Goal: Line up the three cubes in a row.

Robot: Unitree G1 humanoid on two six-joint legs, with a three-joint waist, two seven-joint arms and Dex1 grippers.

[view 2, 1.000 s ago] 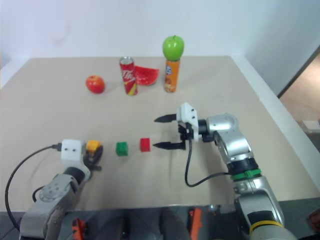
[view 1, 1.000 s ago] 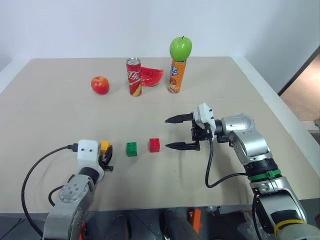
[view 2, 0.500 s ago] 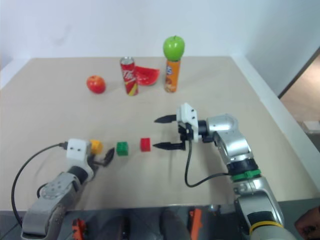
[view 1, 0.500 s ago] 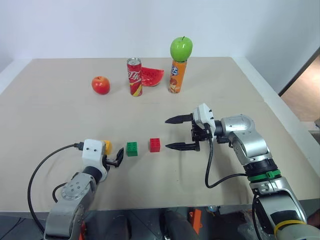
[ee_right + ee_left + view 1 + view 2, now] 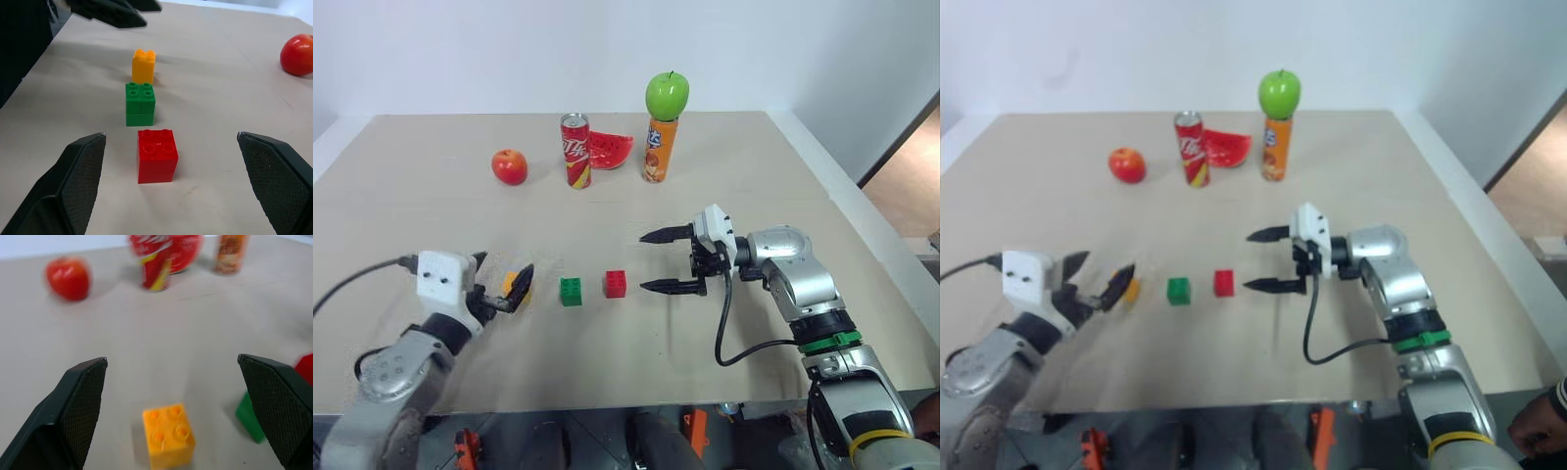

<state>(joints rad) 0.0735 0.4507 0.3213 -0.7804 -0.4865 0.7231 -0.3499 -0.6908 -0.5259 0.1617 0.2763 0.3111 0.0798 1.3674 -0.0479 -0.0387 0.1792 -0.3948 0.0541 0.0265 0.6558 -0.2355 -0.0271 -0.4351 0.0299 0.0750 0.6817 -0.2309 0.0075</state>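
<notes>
Red cube (image 5: 616, 284), green cube (image 5: 571, 291) and orange-yellow cube (image 5: 511, 284) aligned mid-table (image 5: 607, 206); left gripper (image 5: 505, 283) spread well above the table near the latter.

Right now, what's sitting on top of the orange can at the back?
A green apple is balanced on the orange can. It covers the can's top, so the lid cannot be seen. A watermelon slice lies beside the can.

Three blocks sit in a row across the middle of the surface (image 5: 431, 215): the orange-yellow cube (image 5: 512, 283), the green cube (image 5: 571, 291) and the red cube (image 5: 616, 284), with small gaps between them. My left claw (image 5: 499, 284) hangs spread well above the table near the orange-yellow one; my right claw (image 5: 651, 260), also spread, blocks the red end. Bare surface lies in front of the row. Well behind stand the apple (image 5: 509, 166), soda can (image 5: 575, 150), watermelon slice (image 5: 610, 150) and orange bottle (image 5: 658, 149).
</notes>
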